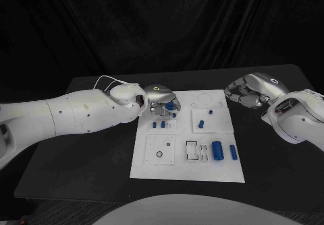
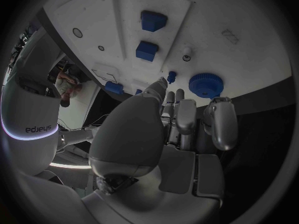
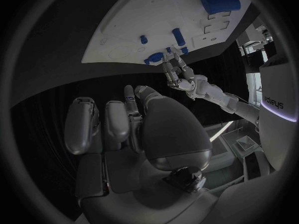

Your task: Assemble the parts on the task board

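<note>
The white task board (image 1: 202, 171) lies mid-table. My left hand (image 1: 160, 100) hovers over its far left corner, and in the left wrist view (image 2: 168, 129) its thumb and a fingertip are still open around a small blue peg (image 2: 171, 76) beside a round blue toothed part (image 2: 206, 84). Two blue blocks (image 2: 147, 50) sit just beyond. Other blue parts lie on the board: a small piece (image 1: 162, 124), a peg (image 1: 201, 124), a thick cylinder (image 1: 217, 150) and a thinner one (image 1: 233, 151). My right hand (image 1: 246, 93) hangs off the board's far right corner, fingers curled in, holding nothing.
The black table (image 1: 88, 168) surrounds the board on all sides. Empty outlined slots (image 1: 197, 150) and a ring mark (image 1: 159, 153) sit in the board's near half. From the right wrist view, the left hand (image 3: 181, 74) reaches onto the board (image 3: 143, 15).
</note>
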Available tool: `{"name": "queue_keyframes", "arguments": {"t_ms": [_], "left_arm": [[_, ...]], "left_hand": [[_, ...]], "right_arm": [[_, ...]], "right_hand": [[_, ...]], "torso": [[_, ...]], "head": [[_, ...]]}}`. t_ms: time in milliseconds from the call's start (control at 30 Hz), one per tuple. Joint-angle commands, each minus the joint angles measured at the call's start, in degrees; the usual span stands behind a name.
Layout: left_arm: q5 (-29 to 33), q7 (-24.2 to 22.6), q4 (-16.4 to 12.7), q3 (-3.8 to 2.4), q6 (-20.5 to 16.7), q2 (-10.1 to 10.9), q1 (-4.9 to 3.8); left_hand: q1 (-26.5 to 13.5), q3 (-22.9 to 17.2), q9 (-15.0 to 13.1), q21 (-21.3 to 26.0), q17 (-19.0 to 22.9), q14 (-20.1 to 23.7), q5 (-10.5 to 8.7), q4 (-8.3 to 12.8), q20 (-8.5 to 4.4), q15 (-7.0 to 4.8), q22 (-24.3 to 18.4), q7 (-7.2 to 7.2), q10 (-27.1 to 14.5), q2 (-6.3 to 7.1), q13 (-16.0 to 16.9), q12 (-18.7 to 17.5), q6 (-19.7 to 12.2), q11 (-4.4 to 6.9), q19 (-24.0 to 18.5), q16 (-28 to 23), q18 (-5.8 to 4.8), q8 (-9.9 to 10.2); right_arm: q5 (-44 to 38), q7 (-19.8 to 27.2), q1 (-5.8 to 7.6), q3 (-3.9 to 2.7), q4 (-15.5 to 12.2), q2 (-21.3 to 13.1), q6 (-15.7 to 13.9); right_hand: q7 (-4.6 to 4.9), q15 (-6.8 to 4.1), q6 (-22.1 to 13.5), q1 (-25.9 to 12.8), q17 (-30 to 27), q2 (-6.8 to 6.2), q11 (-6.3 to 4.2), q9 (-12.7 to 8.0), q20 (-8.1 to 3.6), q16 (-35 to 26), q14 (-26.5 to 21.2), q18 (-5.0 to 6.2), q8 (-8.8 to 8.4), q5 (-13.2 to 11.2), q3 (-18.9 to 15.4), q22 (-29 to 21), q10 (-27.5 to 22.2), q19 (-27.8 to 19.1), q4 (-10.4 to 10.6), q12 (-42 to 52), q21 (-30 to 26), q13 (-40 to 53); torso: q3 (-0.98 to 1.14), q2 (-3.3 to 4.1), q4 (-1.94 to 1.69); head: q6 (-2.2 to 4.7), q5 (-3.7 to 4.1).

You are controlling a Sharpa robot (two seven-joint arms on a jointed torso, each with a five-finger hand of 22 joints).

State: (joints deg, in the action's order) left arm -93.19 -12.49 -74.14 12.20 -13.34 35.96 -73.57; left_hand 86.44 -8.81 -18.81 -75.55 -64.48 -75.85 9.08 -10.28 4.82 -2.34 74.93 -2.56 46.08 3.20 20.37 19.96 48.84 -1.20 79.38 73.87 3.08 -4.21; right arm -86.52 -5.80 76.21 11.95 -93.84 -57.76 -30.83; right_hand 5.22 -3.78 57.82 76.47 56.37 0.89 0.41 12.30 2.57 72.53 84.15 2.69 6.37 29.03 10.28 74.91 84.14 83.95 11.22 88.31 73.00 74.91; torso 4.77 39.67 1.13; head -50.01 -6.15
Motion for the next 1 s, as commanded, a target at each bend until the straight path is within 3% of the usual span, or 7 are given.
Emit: {"name": "queue_keyframes", "arguments": {"t_ms": [33,367,567,767,1000], "left_arm": [[-0.47,-0.21,0.36,-0.05,0.91,-0.33,0.23],[-0.47,0.15,1.97,-0.05,1.33,-1.31,1.05],[-0.47,0.18,2.81,-0.05,1.14,-1.76,1.9],[-0.47,-0.81,3.12,-0.05,-0.56,-1.92,2.38],[-0.47,-2.62,3.36,-0.05,-3.82,-2.13,2.63]], "left_hand": [[-0.39,-0.44,0.16,0.16,0.07,0.34,-0.27,0.11,0.33,0.12,10.22,0.07,0.62,0.01,-0.08,0.32,0.54,0.09,0.0,0.24,0.53,0.11],[-0.23,-1.5,0.42,0.34,0.51,0.55,0.04,0.27,0.39,0.15,10.2,-0.4,1.71,-0.21,-0.33,0.72,2.55,0.1,-0.04,0.23,0.56,-0.69],[0.82,-3.23,0.68,0.29,0.87,0.67,1.62,1.06,0.41,0.13,10.24,-0.69,3.1,-0.53,-0.92,0.73,4.16,0.08,0.07,0.22,0.54,-1.26],[1.12,-5.07,0.69,-0.33,1.08,0.32,2.3,1.9,0.45,0.01,10.45,-0.74,7.06,-0.85,-1.56,1.37,7.4,0.38,0.64,0.47,0.39,-2.59],[0.99,-6.33,0.91,-0.88,3.61,0.54,3.41,2.69,0.03,-0.29,10.62,-0.49,10.35,-0.93,-2.55,0.92,8.96,0.71,1.21,-0.77,0.3,-3.0]], "right_arm": [[-0.15,-0.25,-0.13,-0.05,-0.04,-0.02,-0.37],[-0.15,-0.25,-0.13,-0.05,-0.07,-0.06,-0.23],[-0.15,-0.27,-0.13,-0.05,-0.04,-0.06,-0.12],[-0.14,-0.29,-0.14,-0.05,-0.01,-0.06,-0.04],[-0.13,-0.33,-0.14,-0.05,0.03,-0.01,0.05]], "right_hand": [[0.21,-0.26,0.04,0.13,-0.04,-0.23,0.39,0.09,-0.36,-0.22,0.83,1.0,-0.11,0.3,-0.01,9.99,3.79,0.72,-0.12,-0.25,-0.18,9.35],[0.21,-0.26,0.04,0.13,-0.04,-0.23,0.39,0.09,-0.36,-0.22,0.83,1.0,-0.11,0.3,-0.01,9.99,3.79,0.72,-0.12,-0.25,-0.18,9.35],[0.22,-0.27,0.06,0.17,-0.06,-0.2,0.38,0.1,-0.36,-0.24,0.83,1.0,-0.11,0.33,0.05,9.99,3.8,0.73,-0.18,-0.25,-0.18,9.36],[0.22,-0.28,0.08,0.21,-0.1,-0.18,0.38,0.12,-0.36,-0.26,0.83,1.01,-0.11,0.35,0.1,9.98,3.78,0.71,-0.22,-0.26,-0.25,9.33],[0.22,-0.28,0.09,0.22,-0.11,-0.17,0.38,0.12,-0.36,-0.27,0.82,1.02,-0.11,0.36,0.12,9.97,3.79,0.7,-0.24,-0.26,-0.29,9.33]], "torso": [[0.07,0.01,-0.09],[0.0,0.0,-0.07],[0.0,0.01,-0.01],[0.01,-0.03,-0.02],[0.0,-0.02,-0.04]], "head": [[0.01,0.12],[0.01,0.04],[0.01,0.03],[0.01,0.05],[0.01,-0.04]]}}
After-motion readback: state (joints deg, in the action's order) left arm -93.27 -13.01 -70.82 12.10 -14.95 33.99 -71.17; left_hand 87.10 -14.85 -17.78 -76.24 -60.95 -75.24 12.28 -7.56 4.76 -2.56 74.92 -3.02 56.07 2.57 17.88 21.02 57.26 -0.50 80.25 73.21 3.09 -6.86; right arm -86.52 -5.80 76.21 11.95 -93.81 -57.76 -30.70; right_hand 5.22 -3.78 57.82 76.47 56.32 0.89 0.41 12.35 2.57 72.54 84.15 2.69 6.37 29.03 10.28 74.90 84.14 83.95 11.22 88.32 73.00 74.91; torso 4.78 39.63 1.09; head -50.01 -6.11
